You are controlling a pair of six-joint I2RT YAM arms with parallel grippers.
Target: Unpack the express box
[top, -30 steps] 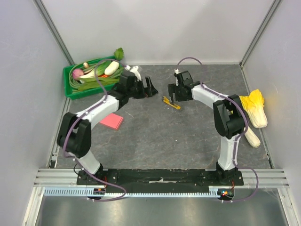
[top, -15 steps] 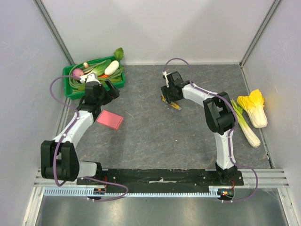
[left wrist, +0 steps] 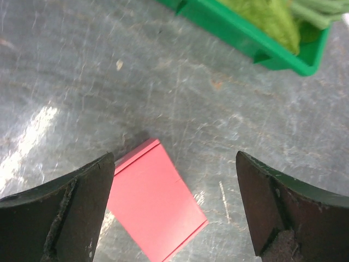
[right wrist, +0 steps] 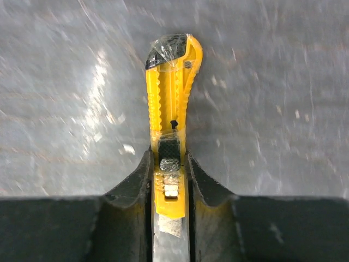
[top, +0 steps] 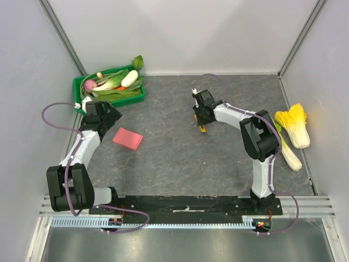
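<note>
The express box (top: pixel 128 138), flat and pink-red, lies on the grey table at the left. My left gripper (top: pixel 105 113) hovers just beyond its far-left corner and is open. In the left wrist view the box (left wrist: pixel 155 204) shows between and below the wide-apart fingers of that gripper (left wrist: pixel 174 159), and nothing touches it. Right of centre, my right gripper (top: pixel 202 121) is shut on a yellow utility knife (top: pixel 203 129). The right wrist view shows the knife (right wrist: pixel 170 98) clamped near its blade end by the gripper (right wrist: pixel 168 159), with its handle pointing away.
A green crate (top: pixel 133 99) of vegetables stands at the back left, close behind the left gripper; its corner (left wrist: pixel 240 38) shows in the left wrist view. A yellow cabbage (top: pixel 294 124) and a leek (top: pixel 286 150) lie at the right edge.
The left arm has swung from the table's middle back to the left, by the box. The right gripper has closed onto the yellow knife.
</note>
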